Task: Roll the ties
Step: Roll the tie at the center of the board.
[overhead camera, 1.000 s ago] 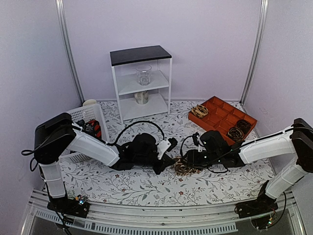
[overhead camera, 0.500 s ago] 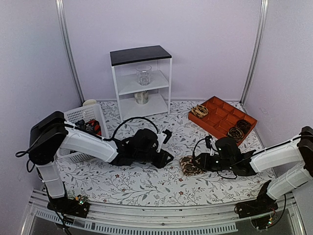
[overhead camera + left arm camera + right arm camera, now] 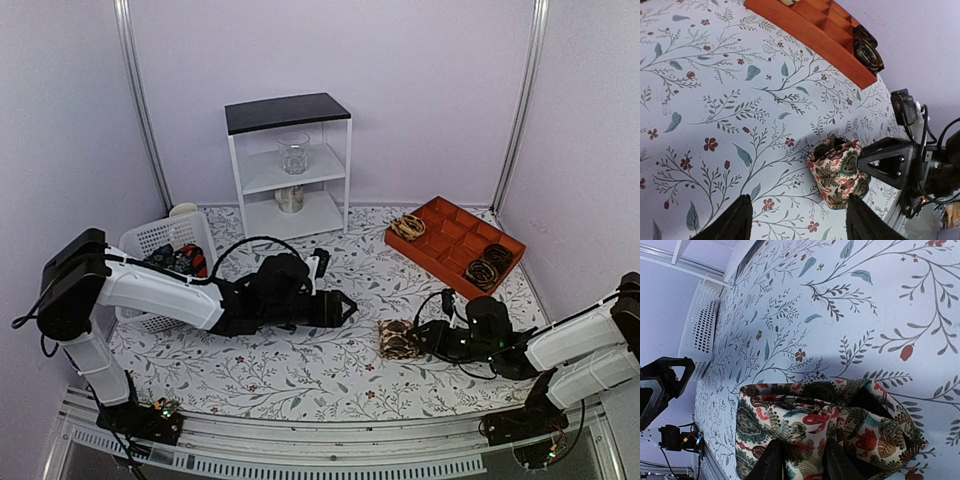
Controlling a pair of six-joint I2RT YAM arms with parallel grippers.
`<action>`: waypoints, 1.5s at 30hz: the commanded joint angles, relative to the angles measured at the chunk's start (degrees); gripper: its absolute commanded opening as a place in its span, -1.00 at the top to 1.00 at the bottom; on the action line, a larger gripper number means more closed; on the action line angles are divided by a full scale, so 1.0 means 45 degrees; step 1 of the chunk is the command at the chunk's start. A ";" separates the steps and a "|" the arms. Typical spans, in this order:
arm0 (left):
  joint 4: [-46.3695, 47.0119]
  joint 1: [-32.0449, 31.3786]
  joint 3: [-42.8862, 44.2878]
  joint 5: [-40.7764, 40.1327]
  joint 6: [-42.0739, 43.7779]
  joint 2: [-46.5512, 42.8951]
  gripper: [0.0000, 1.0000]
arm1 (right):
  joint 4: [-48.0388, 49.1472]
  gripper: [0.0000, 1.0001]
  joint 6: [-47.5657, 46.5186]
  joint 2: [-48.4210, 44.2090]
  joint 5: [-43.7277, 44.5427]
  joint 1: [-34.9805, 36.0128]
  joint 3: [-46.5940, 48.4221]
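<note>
Tie (image 3: pixel 400 340) lies rolled in a compact bundle on the bench (image 3: pixel 300 372), in front of the tray (image 3: pixel 450 236) and apart from it. Right end effector (image 3: pixel 804 446): gap narrow, fingers pinching a fold of the roll. Left end effector (image 3: pixel 799 200): partly open, nothing held, farther from the tray than the tie. Other rolls (image 3: pixel 488 268) sit in three tray compartments, one at the left end and two at the right.

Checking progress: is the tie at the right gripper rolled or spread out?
Rolled: the tie sits as a compact bundle, the right gripper pinching its edge.
</note>
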 commanded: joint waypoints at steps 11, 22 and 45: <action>0.0819 -0.0189 0.1515 0.1739 -0.1601 0.2089 -0.41 | 0.0181 0.41 0.1596 -0.0071 0.0868 -0.0086 -0.0905; 0.1227 -0.0190 0.2688 0.3073 -0.2725 0.4001 -0.50 | -0.0950 0.39 0.0990 -0.0627 0.1451 -0.0232 -0.0831; 0.2930 -0.0777 0.3922 0.4133 -0.7151 0.6200 -0.52 | -0.1170 0.42 0.1060 -0.0348 0.1363 -0.0269 -0.0613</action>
